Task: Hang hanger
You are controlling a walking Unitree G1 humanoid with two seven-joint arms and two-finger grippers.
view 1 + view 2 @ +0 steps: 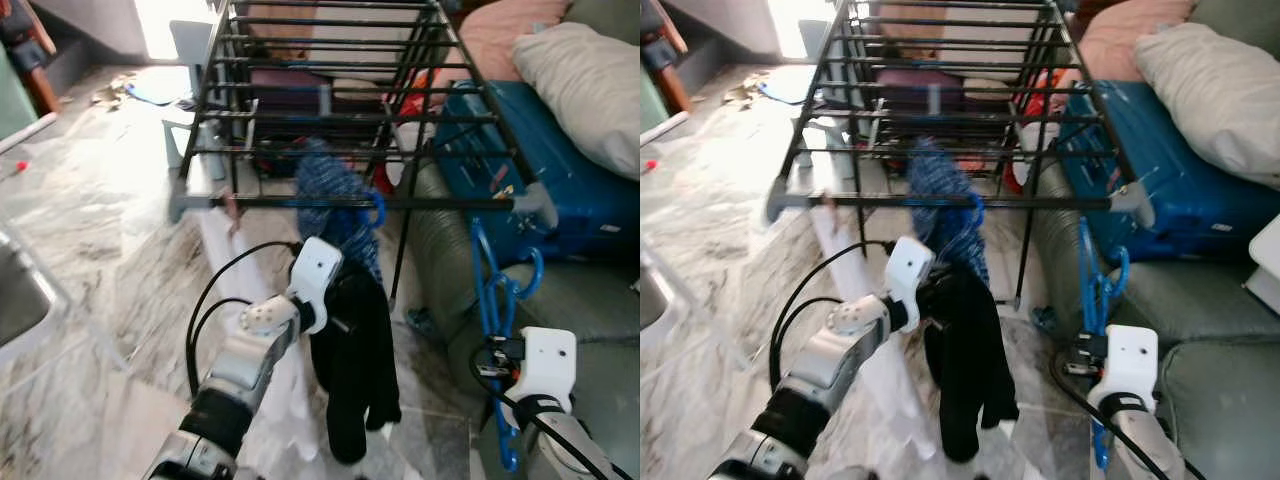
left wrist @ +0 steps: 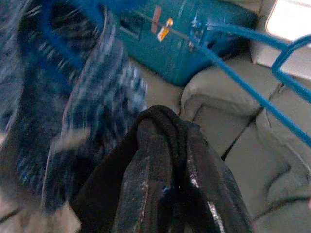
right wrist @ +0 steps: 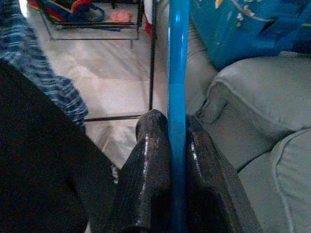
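Beside the black drying rack (image 1: 330,110), a blue hanger (image 1: 497,290) is pinched tight by the right end effector (image 3: 177,145) for hanging, while dark cloth (image 1: 355,370) is clamped in the left end effector (image 2: 167,160).

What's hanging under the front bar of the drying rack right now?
Under the rack's front bar hangs a blue patterned garment on a blue hook. Below it the left hand grips a black garment, which covers the patterned one's lower end.

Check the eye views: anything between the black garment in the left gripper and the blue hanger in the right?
In the left eye view, a black rack leg and a small dark blue item sit between the black garment and the blue hanger, along with marble floor and the grey sofa's edge.
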